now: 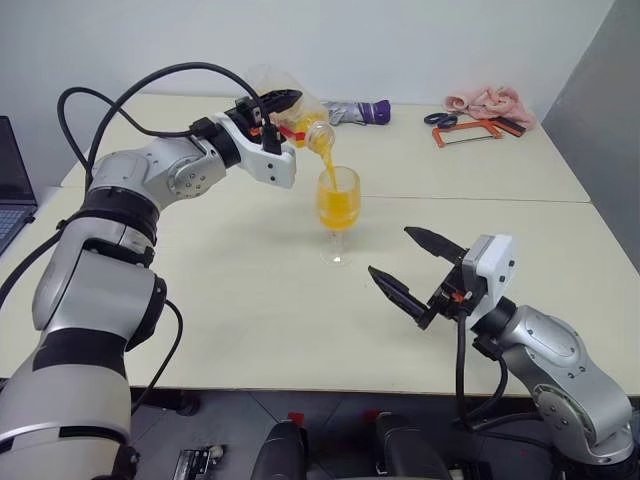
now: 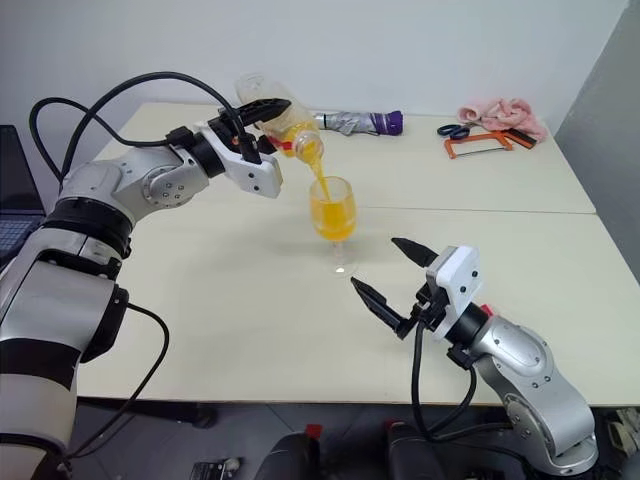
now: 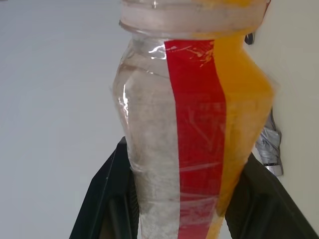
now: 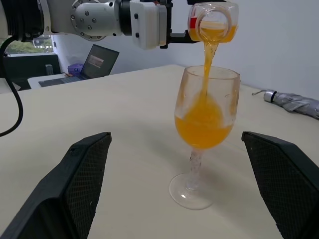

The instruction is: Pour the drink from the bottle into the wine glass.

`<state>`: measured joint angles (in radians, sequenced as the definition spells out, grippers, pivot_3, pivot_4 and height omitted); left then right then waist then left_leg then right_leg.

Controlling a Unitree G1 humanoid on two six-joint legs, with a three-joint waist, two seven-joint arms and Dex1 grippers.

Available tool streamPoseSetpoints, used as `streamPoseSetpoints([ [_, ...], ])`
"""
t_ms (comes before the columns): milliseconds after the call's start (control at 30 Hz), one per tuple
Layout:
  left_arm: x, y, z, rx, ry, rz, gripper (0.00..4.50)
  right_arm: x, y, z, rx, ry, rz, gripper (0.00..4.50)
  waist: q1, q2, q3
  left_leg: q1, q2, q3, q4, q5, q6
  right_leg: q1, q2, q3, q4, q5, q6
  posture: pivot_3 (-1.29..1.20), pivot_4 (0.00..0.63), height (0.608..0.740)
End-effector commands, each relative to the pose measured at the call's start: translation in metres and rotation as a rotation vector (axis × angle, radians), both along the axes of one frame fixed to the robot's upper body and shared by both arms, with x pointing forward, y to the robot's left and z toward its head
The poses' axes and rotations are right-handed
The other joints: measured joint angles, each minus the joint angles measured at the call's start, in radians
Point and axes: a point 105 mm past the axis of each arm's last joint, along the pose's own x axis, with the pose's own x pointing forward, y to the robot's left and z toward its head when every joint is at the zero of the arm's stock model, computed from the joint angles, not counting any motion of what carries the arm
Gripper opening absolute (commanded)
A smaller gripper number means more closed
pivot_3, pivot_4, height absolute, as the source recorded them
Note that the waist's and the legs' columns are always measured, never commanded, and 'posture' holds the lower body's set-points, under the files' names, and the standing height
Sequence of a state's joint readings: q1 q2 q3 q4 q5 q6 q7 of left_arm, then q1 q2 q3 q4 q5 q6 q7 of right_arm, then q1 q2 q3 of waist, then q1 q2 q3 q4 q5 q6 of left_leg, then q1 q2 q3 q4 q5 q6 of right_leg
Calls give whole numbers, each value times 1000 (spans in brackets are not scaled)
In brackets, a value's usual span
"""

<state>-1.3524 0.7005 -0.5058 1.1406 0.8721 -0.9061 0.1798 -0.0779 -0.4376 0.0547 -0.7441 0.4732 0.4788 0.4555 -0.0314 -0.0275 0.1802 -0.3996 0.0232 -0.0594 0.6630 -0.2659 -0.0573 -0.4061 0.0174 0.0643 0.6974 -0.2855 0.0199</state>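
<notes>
My left gripper (image 1: pixel 283 108) is shut on the clear bottle (image 1: pixel 298 118), which it holds tipped mouth-down above the wine glass (image 1: pixel 338 205). A thin stream of orange drink (image 4: pixel 205 64) runs from the bottle's mouth into the bowl. The glass stands upright near the middle of the table, its bowl about half full of drink (image 2: pixel 331 215). In the left wrist view the bottle's red stripe (image 3: pixel 197 134) sits between the black fingers (image 3: pixel 107 199). My right gripper (image 1: pixel 389 250) hovers open just in front of the glass, with nothing in it.
At the table's (image 1: pixel 250 300) far edge lie a folded grey and purple umbrella (image 1: pixel 358 112), scissors (image 1: pixel 440 118), an orange-framed saw (image 1: pixel 470 131) and a pink cloth (image 1: pixel 490 100). A laptop (image 1: pixel 12 185) sits off to the left.
</notes>
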Motion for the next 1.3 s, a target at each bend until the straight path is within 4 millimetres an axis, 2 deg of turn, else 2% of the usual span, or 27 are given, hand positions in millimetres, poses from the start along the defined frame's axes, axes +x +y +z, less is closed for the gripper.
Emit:
streamPoseSetpoints([
  [33, -4, -3, 25, -28, -74, -16, 1734, -5, 2, 10, 11, -59, 0, 4500, 0, 0, 0, 0, 0, 0, 0, 0, 0, 0, 0, 0, 0, 0, 0, 0, 150, 740],
  [1000, -4, -8, 28, -26, -89, -25, 1734, -5, 4, 8, 15, -55, -9, 4500, 0, 0, 0, 0, 0, 0, 1, 0, 0, 0, 0, 0, 1, 0, 0, 0, 150, 740],
  [1300, -3, -13, 28, -82, -58, -42, 1734, -5, 5, 8, 10, -58, -8, 4500, 0, 0, 0, 0, 0, 0, 1, 0, 0, 0, 0, 0, 1, 0, 0, 0, 150, 740],
])
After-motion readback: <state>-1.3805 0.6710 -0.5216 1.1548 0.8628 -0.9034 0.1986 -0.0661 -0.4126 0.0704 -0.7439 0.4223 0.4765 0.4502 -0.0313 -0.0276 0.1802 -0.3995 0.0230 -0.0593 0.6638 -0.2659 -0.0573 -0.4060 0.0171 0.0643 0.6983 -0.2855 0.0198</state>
